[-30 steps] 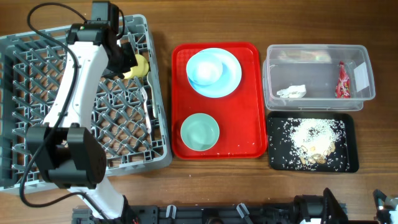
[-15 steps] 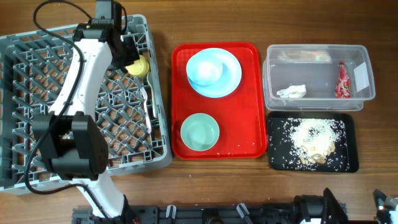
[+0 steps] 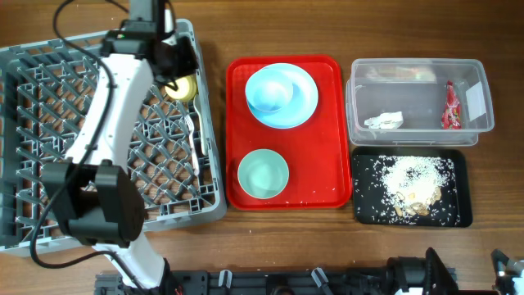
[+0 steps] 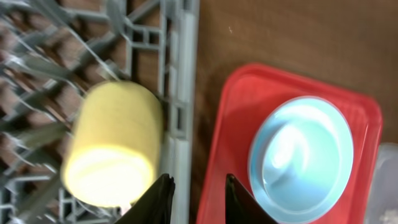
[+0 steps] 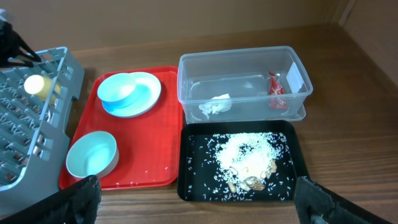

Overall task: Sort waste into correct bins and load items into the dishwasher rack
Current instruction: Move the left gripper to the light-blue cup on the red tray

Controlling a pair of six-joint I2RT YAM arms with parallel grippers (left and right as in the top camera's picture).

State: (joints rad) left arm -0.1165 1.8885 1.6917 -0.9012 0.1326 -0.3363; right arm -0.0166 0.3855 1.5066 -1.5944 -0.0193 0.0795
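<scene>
Fingers of the left gripper [image 4: 196,200] stood parted with nothing between them, positioned over the rim of the dishwasher rack [image 4: 180,118]. Just beside the gripper, on the left in its wrist view, the yellow cup [image 4: 115,152] lay on its side inside the rack, against the rim, apart from both fingers. A white plastic utensil [image 3: 195,143] lay on the rack floor somewhat further from the gripper, along the same rim. Beyond the rim, on the other side of the gripper from the cup, the red tray [image 4: 230,124] sat on the table. Its nearer end carried the pale-blue plate [image 3: 305,102] with one teal bowl [image 3: 270,90] resting on it; its farther end carried a second teal bowl [image 3: 263,174], standing alone. Past the red tray, well apart from the left gripper, the clear tub [image 3: 483,123] held the crumpled white tissue [image 3: 385,121] and the red wrapper [image 3: 449,106]. The black tray [image 3: 467,192] lay just beside the tub and held the rice grains and food scraps [image 3: 409,176]. The right gripper [image 5: 199,200] was fully spread and empty, with the black tray directly ahead of it, the tub beyond that, and the rack far off to its left.
</scene>
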